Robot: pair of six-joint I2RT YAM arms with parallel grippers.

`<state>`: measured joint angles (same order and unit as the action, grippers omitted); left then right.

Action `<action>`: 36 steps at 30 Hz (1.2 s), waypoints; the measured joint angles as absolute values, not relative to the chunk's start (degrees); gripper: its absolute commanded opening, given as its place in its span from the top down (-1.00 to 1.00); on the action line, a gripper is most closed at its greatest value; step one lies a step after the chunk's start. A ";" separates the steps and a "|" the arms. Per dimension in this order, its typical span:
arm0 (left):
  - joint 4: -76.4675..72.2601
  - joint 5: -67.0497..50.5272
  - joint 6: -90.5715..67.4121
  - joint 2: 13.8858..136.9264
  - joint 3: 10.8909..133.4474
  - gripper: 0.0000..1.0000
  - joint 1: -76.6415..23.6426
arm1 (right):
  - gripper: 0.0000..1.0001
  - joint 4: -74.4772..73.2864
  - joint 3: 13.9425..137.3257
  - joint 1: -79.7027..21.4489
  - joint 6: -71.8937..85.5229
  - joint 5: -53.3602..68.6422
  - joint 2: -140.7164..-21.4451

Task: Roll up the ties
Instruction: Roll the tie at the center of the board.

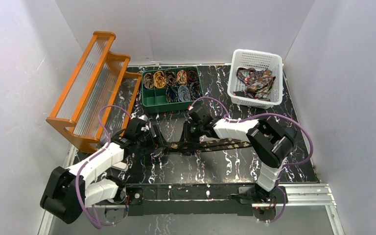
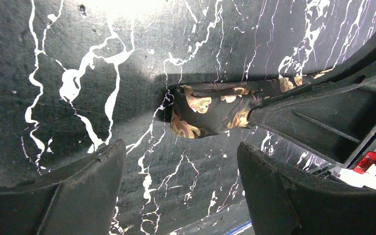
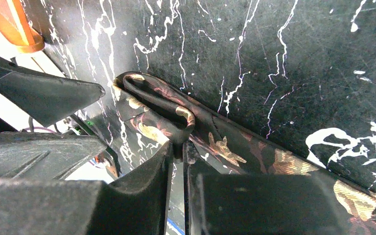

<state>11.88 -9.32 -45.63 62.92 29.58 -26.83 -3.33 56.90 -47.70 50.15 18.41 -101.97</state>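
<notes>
While our left fingers (image 2: 78, 196) hang apart over the black surface (image 2: 39, 44), just short of the folded end of the tie (image 2: 210, 110), we see that strip lying flat across the middle, with our right fingers (image 3: 142, 196) clamped on its fold.

The arms (image 1: 98, 164) are white shells with black joints. Purple cables (image 1: 294, 123) loop along them. The fingers (image 2: 78, 196) are scuffed black wedges.

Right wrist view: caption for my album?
Black fingers pinch the folded end of a dark, gold-patterned fabric necktie on the black marbled table.
</notes>
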 measured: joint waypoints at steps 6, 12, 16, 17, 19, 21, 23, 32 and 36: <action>8.71 -10.81 -45.56 63.53 27.81 -0.61 -26.83 | 0.66 -4.38 56.95 -47.70 49.54 18.09 -101.93; 5.21 -11.97 -45.47 64.88 26.39 -0.61 -26.83 | 0.66 -5.98 56.95 -47.64 49.01 17.96 -101.93; 2.20 -12.93 -45.34 65.49 25.02 -0.52 -26.83 | 0.66 -6.76 57.14 -47.64 47.77 17.91 -101.95; 1.45 -13.23 -45.34 65.58 24.77 -0.50 -26.83 | 0.65 -7.53 57.56 -47.64 47.51 17.82 -101.97; -0.01 -13.58 -45.08 65.87 24.34 -0.44 -26.83 | 0.65 -8.23 58.24 -47.64 46.98 17.67 -101.97; -1.32 -14.04 -44.93 66.13 23.90 -0.38 -26.81 | 0.65 -8.69 58.85 -47.62 46.46 17.39 -101.97; -2.85 -14.48 -44.71 66.28 23.24 -0.32 -26.79 | 0.65 -8.99 59.11 -47.62 46.19 17.10 -101.97; -10.41 -17.15 -44.53 69.32 21.34 -0.04 -26.74 | 0.65 -10.63 59.64 -47.35 44.82 16.60 -104.05; -13.76 -17.41 -44.49 70.54 20.18 0.21 -26.70 | 0.62 -10.63 59.96 -47.20 44.73 17.04 -104.86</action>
<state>-13.76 -17.41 -44.49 70.54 20.18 -26.70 -10.63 59.96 -47.20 44.73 17.04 -104.86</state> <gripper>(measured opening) 0.481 0.175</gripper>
